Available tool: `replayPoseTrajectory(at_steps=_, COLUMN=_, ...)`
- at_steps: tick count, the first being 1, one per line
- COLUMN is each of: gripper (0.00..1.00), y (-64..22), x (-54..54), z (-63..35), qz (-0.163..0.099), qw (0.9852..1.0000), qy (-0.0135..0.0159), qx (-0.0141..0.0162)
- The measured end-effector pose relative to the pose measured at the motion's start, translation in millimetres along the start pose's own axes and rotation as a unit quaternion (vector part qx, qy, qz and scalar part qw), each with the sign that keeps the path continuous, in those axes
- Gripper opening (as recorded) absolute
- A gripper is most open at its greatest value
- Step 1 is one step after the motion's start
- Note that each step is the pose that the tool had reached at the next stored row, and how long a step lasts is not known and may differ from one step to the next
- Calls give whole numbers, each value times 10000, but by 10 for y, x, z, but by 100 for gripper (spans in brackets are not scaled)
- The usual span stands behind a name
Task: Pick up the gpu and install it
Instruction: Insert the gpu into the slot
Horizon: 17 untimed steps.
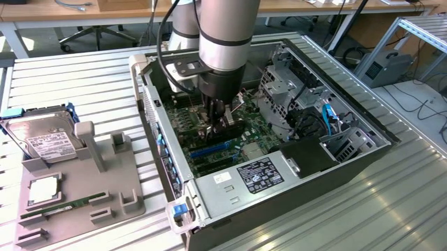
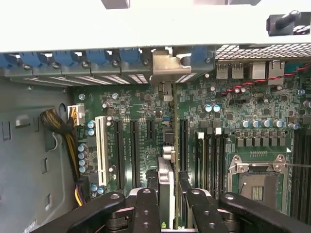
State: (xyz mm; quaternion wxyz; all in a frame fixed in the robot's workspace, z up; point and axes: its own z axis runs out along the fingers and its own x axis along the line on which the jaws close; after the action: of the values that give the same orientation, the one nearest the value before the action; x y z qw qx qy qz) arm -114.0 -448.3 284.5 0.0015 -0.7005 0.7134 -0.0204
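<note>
Inside case (image 1: 363,137), gpu (image 2: 166,189) seemingly edge-on.

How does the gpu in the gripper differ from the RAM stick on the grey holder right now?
The gpu stands on edge inside the computer case, over the motherboard slots, between the gripper fingers; the RAM stick stands on edge outside the case, untouched. The gpu carries a silver end bracket; the stick shows none. Both are green boards.

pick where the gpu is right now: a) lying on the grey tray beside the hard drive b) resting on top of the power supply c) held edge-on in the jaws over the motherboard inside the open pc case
c: the gpu stands edge-on between the jaws above the motherboard, its silver bracket at the rear slots of the pc case.
</note>
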Motion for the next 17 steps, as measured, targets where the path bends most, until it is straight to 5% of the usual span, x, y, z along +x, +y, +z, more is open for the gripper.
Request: replayPoseTrajectory(at_steps=17, gripper=27, y=51, x=-16, z=86, qz=0, qw=10000, qy=3, qx=1)
